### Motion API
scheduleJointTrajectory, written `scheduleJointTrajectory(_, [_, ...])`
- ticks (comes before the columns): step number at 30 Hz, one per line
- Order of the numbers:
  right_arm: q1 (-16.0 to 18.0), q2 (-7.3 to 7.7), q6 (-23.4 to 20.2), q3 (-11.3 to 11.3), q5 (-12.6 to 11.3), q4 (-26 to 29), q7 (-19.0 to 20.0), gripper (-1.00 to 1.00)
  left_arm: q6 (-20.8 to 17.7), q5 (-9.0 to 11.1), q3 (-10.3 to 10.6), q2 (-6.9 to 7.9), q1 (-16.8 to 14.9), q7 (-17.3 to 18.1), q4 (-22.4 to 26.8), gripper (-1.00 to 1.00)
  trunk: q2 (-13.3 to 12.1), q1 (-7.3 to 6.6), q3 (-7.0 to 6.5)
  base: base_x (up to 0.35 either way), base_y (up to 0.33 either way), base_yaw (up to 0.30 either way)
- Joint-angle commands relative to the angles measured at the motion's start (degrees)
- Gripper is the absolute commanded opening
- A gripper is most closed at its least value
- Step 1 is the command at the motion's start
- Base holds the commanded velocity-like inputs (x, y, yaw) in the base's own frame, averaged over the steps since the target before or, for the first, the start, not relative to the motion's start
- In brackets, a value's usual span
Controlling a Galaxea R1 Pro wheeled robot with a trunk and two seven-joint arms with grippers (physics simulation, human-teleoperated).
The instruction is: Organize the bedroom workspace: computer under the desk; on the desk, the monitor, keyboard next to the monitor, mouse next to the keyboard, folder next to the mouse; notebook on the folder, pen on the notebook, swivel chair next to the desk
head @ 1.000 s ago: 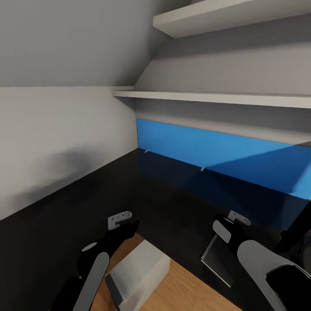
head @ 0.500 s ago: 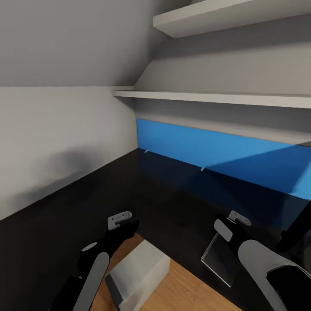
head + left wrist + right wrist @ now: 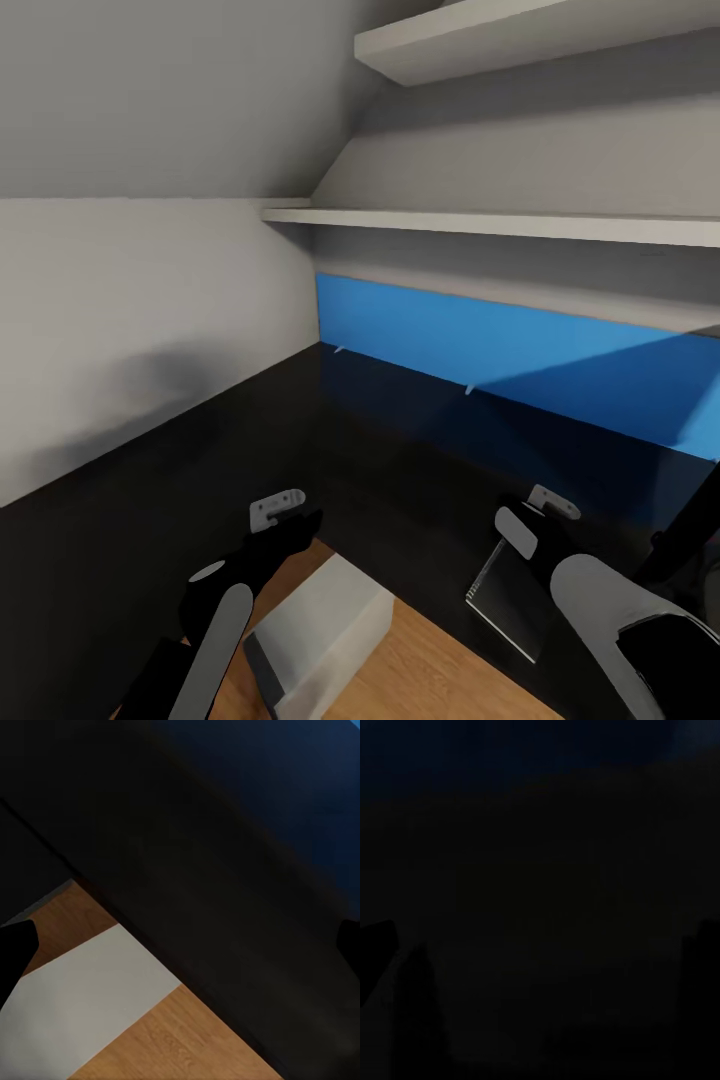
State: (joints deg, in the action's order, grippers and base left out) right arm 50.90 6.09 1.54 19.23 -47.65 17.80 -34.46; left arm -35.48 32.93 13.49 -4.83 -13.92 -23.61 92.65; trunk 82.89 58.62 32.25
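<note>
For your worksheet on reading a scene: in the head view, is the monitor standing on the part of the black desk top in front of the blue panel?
No: the desk top there is bare glossy black up to the blue panel.

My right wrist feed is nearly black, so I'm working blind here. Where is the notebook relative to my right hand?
Observer: In the head view, the notebook lies at the near edge of the desk, right beside the right hand. I cannot tell whether they touch.
Operator: And the left side?
Observer: The left hand hovers over the desk's near edge, and the left wrist view shows its fingers wide apart. The computer stands on the wood floor just below it.
</note>
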Motion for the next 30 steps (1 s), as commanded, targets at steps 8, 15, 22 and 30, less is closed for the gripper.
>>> scheduleJointTrajectory(8, [-0.01,0.06,0.13,-0.25,-2.27,-0.57,0.12,1.00,-0.12,0.62,0.01,0.07,-0.05,-0.56,0.08,1.00,0.02,0.01,0.07,0.000,0.000,0.000])
scheduleJointTrajectory(15, [-0.01,0.06,0.13,-0.20,-2.27,-0.57,0.10,1.00,-0.12,0.63,0.02,0.16,-0.05,-0.56,0.05,1.00,0.02,0.01,0.07,0.000,0.000,0.000])
scheduleJointTrajectory(22, [-0.01,0.06,0.13,-0.17,-2.27,-0.57,0.10,1.00,-0.12,0.63,-0.01,0.17,-0.05,-0.56,-0.02,1.00,0.02,0.01,0.07,-0.076,0.058,0.000])
scheduleJointTrajectory(30, [-0.01,0.06,0.13,-0.10,-2.27,-0.57,0.09,1.00,-0.12,0.64,0.02,0.17,-0.05,-0.56,-0.09,1.00,0.02,0.01,0.07,-0.046,0.034,0.000])
